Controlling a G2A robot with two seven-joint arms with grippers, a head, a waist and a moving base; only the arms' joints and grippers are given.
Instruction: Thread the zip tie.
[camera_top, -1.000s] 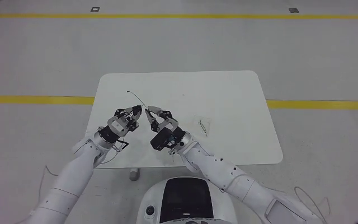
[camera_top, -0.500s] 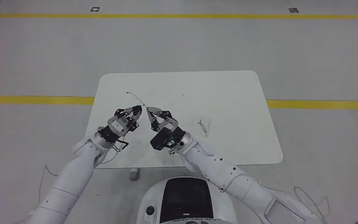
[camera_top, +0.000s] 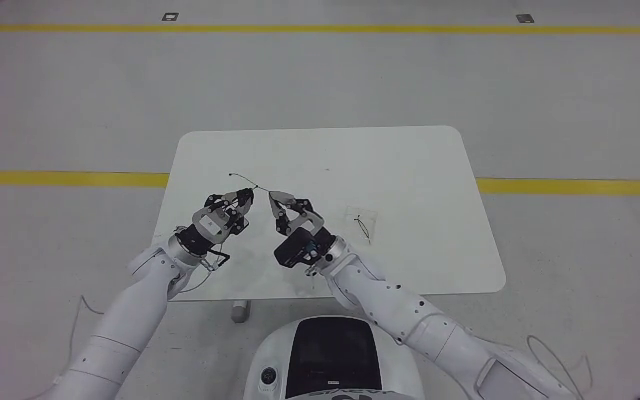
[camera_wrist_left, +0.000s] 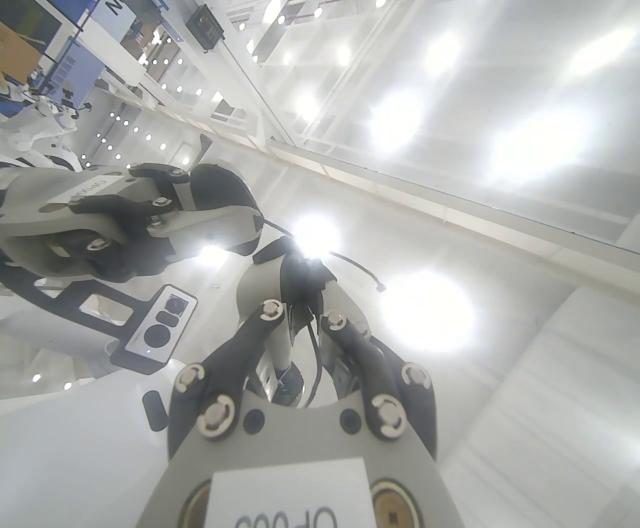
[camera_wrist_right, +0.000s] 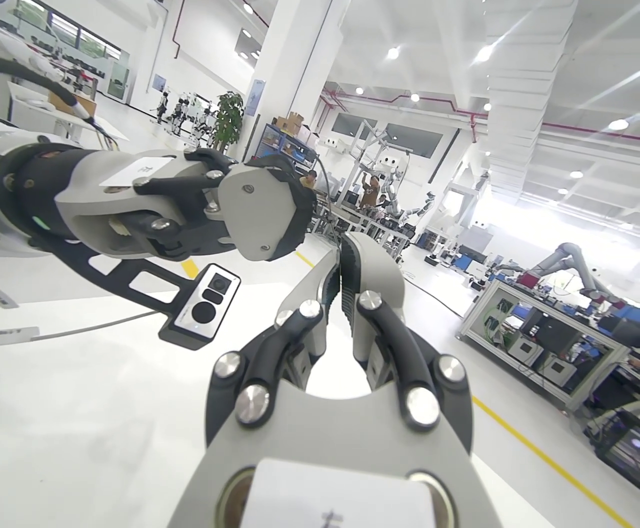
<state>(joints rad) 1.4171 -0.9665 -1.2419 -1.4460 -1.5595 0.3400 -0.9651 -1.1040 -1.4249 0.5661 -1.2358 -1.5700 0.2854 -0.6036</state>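
Gripping one thin black plastic zip tie (camera_top: 246, 181) between them, both white robot arms hover over the white rounded desk (camera_top: 400, 160), toward its left side. Wrists bend inward so the left gripper (camera_top: 242, 205) and right gripper (camera_top: 272, 204) point tip to tip, nearly meeting. Each has its fingers pinched tight on the tie. The tie's small headed end arcs out past the left gripper toward the far edge. A second black tie (camera_top: 362, 226) lies flat on the desk beyond the right gripper, well apart.
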